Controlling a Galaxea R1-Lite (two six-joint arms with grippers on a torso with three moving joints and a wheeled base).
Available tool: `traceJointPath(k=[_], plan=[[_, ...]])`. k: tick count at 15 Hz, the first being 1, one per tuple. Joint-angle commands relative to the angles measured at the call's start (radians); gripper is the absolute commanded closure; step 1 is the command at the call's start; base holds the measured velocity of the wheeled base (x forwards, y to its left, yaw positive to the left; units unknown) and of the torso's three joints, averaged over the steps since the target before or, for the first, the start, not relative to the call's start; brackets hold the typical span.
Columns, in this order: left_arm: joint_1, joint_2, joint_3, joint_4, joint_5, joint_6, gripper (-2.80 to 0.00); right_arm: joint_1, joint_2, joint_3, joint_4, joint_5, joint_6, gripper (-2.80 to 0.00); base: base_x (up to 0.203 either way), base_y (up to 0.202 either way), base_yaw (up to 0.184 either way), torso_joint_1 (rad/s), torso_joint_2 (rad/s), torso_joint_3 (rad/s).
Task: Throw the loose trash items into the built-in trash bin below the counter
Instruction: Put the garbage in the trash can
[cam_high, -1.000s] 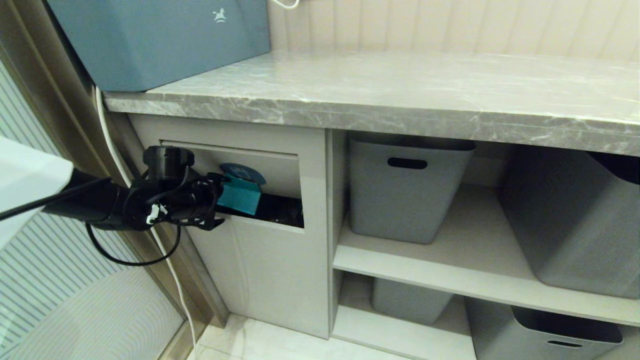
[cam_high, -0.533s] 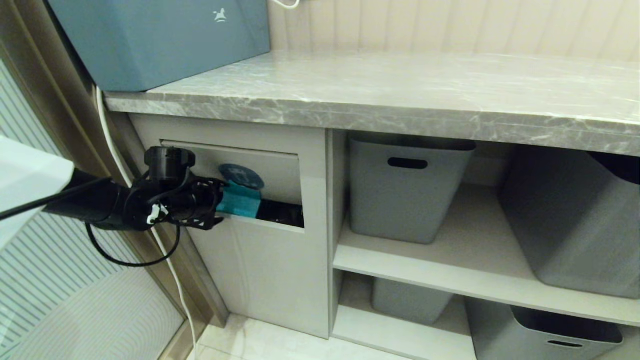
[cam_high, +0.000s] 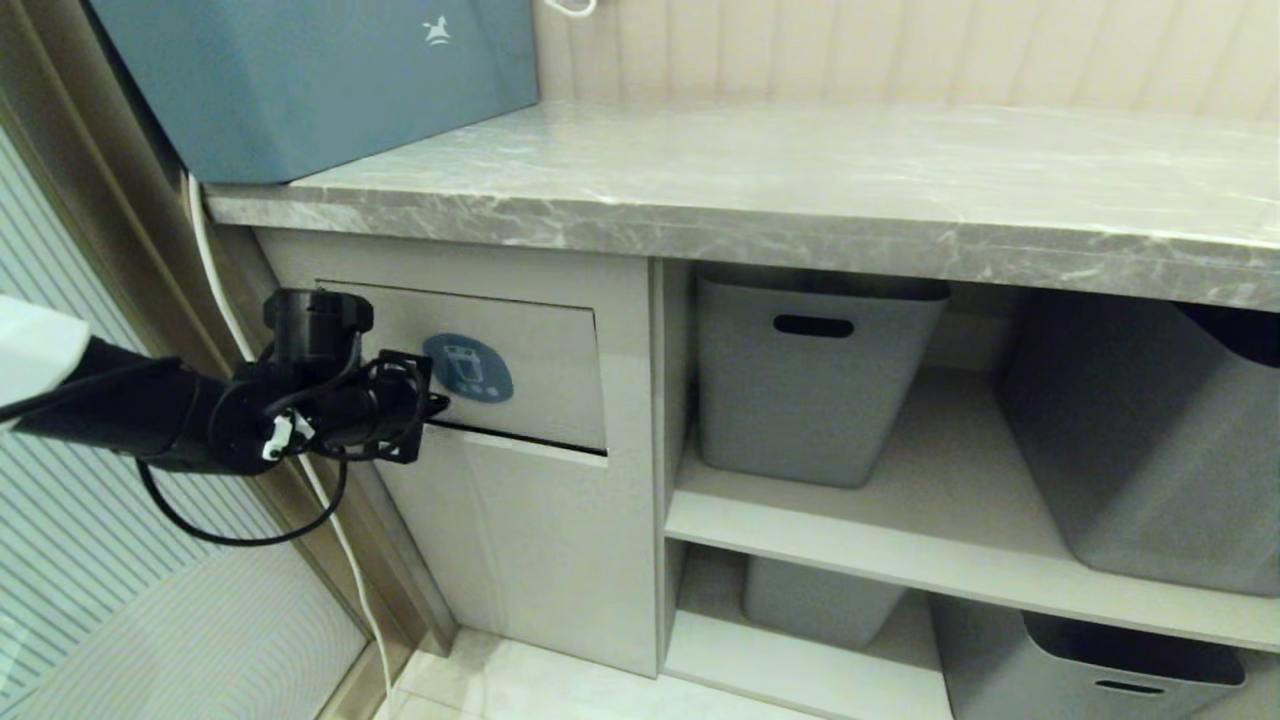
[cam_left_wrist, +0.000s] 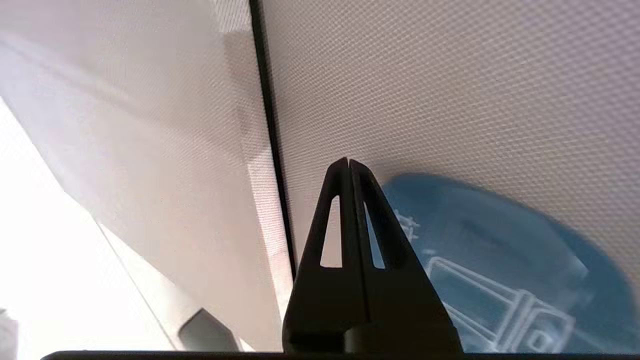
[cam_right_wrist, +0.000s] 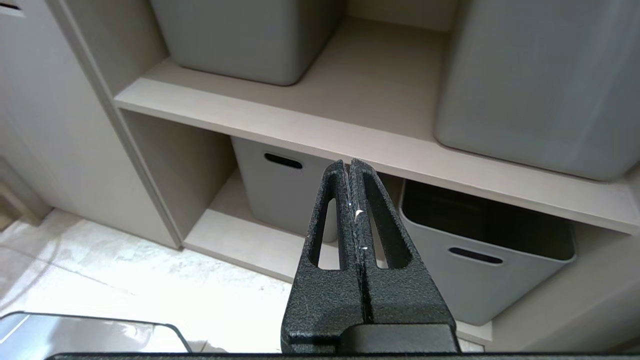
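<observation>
Grey marble worktop up top, beige trash bin below it with the flap swung nearly flush – my left pincer sits pressed together and empty right beside the blue sticker, right pincer pinched closed down by the shelves.

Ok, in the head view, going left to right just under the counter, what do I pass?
Left end effector → blue trash-can sticker on the bin flap → grey bin with a handle slot → larger grey bin at the right edge.
</observation>
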Motion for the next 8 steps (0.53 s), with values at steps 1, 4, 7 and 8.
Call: traceJointPath(k=[1,4,7,8], plan=[[0.002,-0.036,0.025,0.001,0.002,-0.008,0.00,0.000,-0.002,0.000,-0.001,0.001,0.000,0.00,0.000,0.000,0.000,0.000,0.00,0.000],[0.002,-0.099,0.097,0.000,0.004,-0.007,0.00,0.000,-0.002,0.000,0.000,0.001,0.000,0.00,0.000,0.000,0.000,0.000,0.00,0.000],[0.001,-0.186,0.200,-0.003,0.001,0.021,0.00,0.000,-0.002,0.000,-0.001,0.001,0.000,0.00,0.000,0.000,0.000,0.000,0.00,0.000],[-0.001,-0.216,0.243,-0.007,-0.001,0.044,0.00,0.000,-0.002,0.000,0.001,0.001,0.000,0.00,0.000,0.000,0.000,0.000,0.00,0.000]])
